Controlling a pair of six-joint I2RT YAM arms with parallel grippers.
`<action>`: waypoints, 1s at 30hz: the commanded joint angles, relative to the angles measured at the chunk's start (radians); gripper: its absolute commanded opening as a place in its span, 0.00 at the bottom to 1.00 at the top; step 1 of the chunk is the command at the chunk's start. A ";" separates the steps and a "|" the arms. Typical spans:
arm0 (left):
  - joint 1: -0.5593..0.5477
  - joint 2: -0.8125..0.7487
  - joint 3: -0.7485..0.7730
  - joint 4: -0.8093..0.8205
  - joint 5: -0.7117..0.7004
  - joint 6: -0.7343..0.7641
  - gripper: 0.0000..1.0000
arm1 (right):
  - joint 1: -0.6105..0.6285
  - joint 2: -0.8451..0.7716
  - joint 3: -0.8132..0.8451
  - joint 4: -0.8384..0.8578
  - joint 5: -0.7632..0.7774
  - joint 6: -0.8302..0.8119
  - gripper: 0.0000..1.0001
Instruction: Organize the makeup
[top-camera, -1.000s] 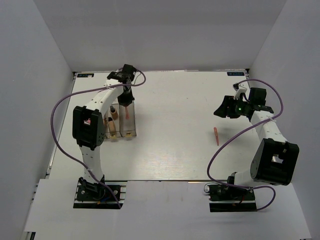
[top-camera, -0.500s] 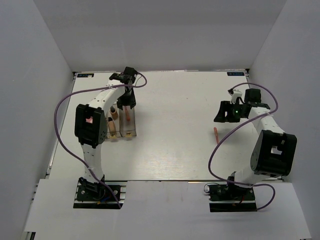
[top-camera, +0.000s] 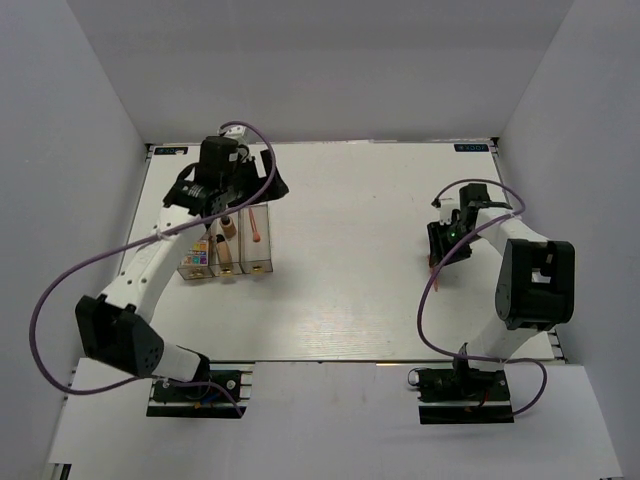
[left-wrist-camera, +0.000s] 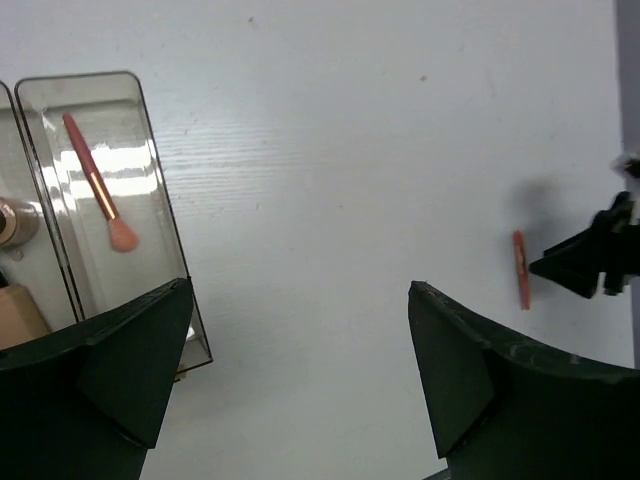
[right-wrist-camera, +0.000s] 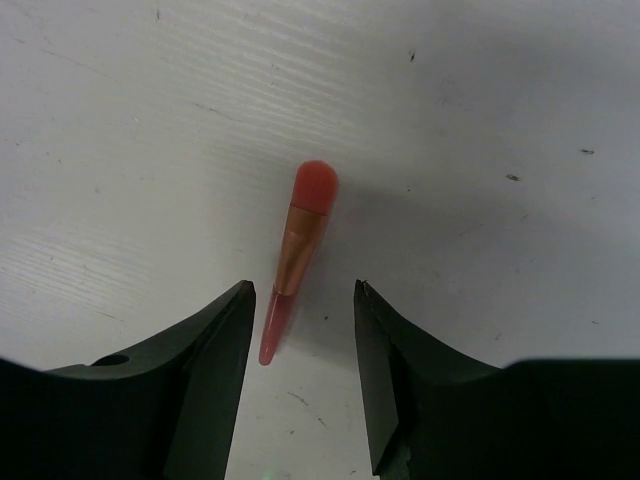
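- Your right gripper (right-wrist-camera: 302, 295) is part open and has hold of nothing; its fingers (right-wrist-camera: 215, 370) stand on either side of the handle end of a pink makeup brush (right-wrist-camera: 298, 235), with a gap showing on each side
- That brush lies flat on the white table (right-wrist-camera: 520, 90), over on the right side and well apart from the clear three-compartment box (top-camera: 258, 272); its rounded pink tip points away from the wrist camera
- You cannot tell from these views whether the right fingertips touch the table
- Your left gripper (left-wrist-camera: 300, 290) is spread wide and empty, held above the table, with one finger over the box's right compartment
- In that right compartment a second pink brush (left-wrist-camera: 98, 182) lies at a slant
- The middle compartment holds beige foundation bottles (top-camera: 227, 232), and the left one holds a multicolour palette (top-camera: 199, 259)
- In the left wrist view you can see the loose brush far off, just beside the right gripper's dark tip
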 joint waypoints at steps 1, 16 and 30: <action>0.000 -0.074 -0.054 0.081 0.051 -0.009 0.98 | 0.034 -0.004 0.005 -0.020 0.071 0.006 0.50; 0.000 -0.322 -0.213 0.093 -0.048 -0.069 0.98 | 0.135 0.083 -0.026 0.011 0.199 0.080 0.30; 0.000 -0.489 -0.305 0.196 -0.099 -0.127 0.98 | 0.197 0.134 0.311 -0.175 -0.142 -0.300 0.00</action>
